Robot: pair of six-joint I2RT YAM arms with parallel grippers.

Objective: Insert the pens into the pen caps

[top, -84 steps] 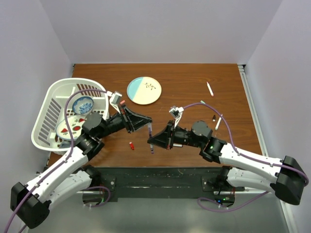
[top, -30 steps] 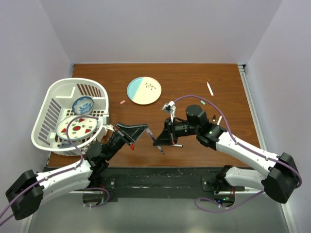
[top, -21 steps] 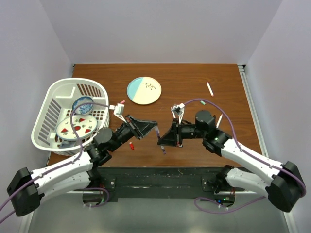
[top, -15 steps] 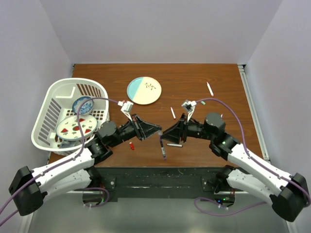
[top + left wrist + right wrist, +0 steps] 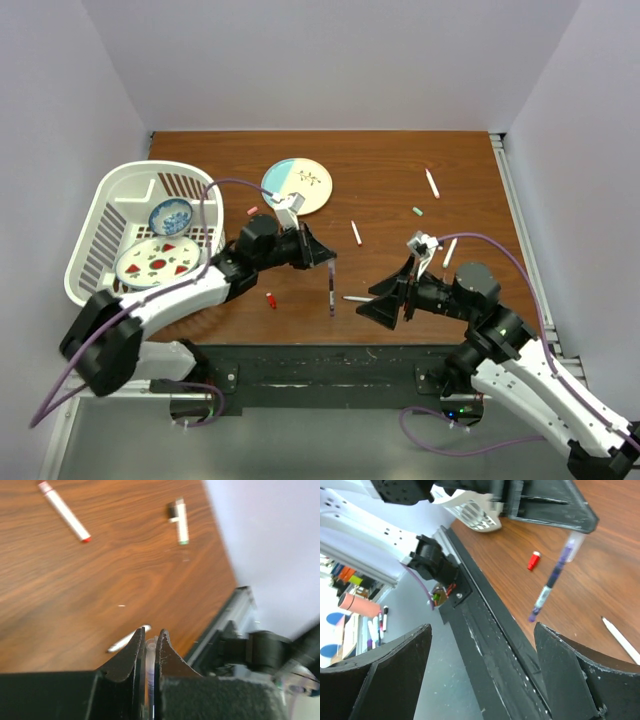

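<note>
**Left gripper (image 5: 326, 259) pinches purple pen (image 5: 331, 292)**

We see the pen gripped at its top end. Its slim, glossy plastic barrel hangs toward 6 o'clock over the wood-grain table (image 5: 400, 180). At the pen's 3 o'clock the right gripper (image 5: 384, 300) is spread wide and empty. A stubby red cap (image 5: 270, 299) lies at the pen's 9 o'clock.

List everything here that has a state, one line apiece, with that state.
left gripper, shut on the purple pen
purple pen, gripped at one end, hanging down
right gripper, open, holding nothing
red cap, loose on the table, no pen in it
green cap, loose, no pen in it
pink cap, loose, no pen in it
white pens, lying flat, apart from one another
</note>
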